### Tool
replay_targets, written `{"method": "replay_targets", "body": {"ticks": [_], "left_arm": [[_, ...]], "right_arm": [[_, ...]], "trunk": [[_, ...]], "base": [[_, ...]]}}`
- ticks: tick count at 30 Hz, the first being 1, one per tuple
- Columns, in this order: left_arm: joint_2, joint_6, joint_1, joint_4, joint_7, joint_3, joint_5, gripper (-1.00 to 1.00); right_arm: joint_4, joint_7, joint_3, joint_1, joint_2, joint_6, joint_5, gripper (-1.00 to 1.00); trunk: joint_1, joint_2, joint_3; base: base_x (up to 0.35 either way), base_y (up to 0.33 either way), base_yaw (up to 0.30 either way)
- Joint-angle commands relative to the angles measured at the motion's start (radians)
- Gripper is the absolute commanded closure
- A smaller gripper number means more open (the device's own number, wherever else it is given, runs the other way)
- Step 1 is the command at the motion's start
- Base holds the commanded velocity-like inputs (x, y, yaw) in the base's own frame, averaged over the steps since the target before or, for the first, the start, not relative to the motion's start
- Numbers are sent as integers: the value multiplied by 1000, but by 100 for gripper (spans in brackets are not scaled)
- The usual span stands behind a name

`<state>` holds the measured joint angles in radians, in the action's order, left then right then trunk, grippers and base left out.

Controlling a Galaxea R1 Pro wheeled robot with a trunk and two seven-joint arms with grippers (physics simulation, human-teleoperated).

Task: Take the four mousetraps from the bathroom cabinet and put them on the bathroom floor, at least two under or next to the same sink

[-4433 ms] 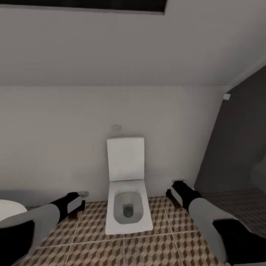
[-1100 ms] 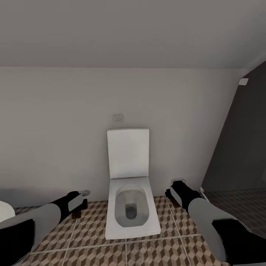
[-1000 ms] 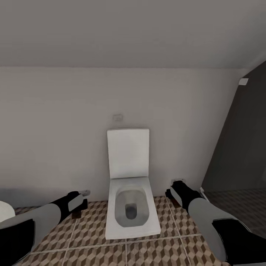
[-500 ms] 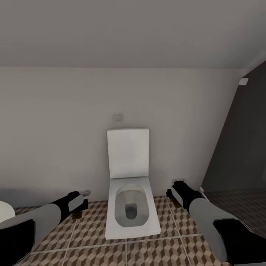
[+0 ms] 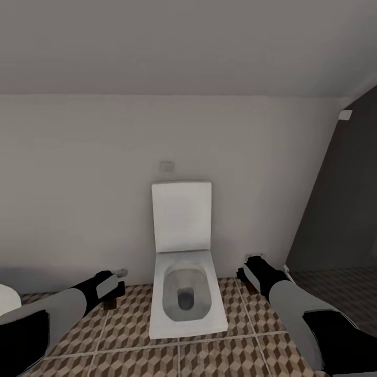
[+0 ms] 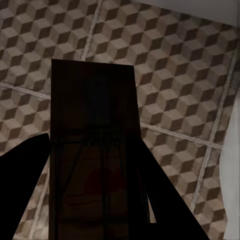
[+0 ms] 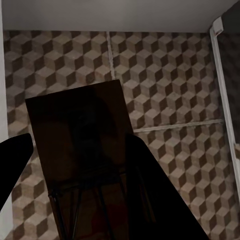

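Observation:
A mousetrap (image 6: 92,100), a dark brown slab with wire parts, sits between the black fingers of my left gripper (image 6: 92,140), which is shut on it above the cube-patterned bathroom floor (image 6: 175,75). My right gripper (image 7: 80,137) is shut on a second mousetrap (image 7: 80,115) over the same tiles (image 7: 165,75). In the head view my left gripper (image 5: 112,285) hangs to the left of the toilet and my right gripper (image 5: 251,269) to its right, both low over the floor (image 5: 125,324). The cabinet is out of view, and only the rim of the sink shows.
A square white toilet (image 5: 186,283) with its lid up stands against the pale wall straight ahead. A dark grey wall (image 5: 335,209) closes the right side. A white rounded rim (image 5: 6,298) shows at the lower left.
Since the earliest frame the camera has drawn a little closer to the toilet. Over the last second both arms and their mousetraps have stayed almost still.

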<state>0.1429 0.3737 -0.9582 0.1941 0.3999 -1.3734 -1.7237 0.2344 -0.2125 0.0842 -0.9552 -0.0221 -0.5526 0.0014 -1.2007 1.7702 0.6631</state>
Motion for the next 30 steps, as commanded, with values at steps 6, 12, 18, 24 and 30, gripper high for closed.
{"method": "replay_targets", "body": {"ticks": [6, 12, 18, 24, 30], "left_arm": [[2, 2, -1, 4, 7, 21, -4, 100], [3, 2, -1, 3, 7, 28, -4, 100], [3, 2, -1, 2, 7, 28, -4, 100], [3, 2, -2, 2, 7, 28, -4, 100], [3, 2, -1, 3, 7, 28, -4, 100]], "right_arm": [[1, -2, 9, -1, -1, -7, 0, 100], [1, -2, 10, -1, -2, -7, 3, 100], [1, -2, 11, -1, -4, -8, 4, 100], [1, -2, 11, -1, -7, -9, 5, 100], [1, -2, 11, -1, -4, -9, 5, 100]], "trunk": [[-23, 43, 20], [-46, 85, 39], [-69, 127, 58], [-92, 169, 76], [-115, 211, 95]], "base": [[0, 0, 0], [0, 0, 0], [0, 0, 0], [0, 0, 0], [0, 0, 0]]}}
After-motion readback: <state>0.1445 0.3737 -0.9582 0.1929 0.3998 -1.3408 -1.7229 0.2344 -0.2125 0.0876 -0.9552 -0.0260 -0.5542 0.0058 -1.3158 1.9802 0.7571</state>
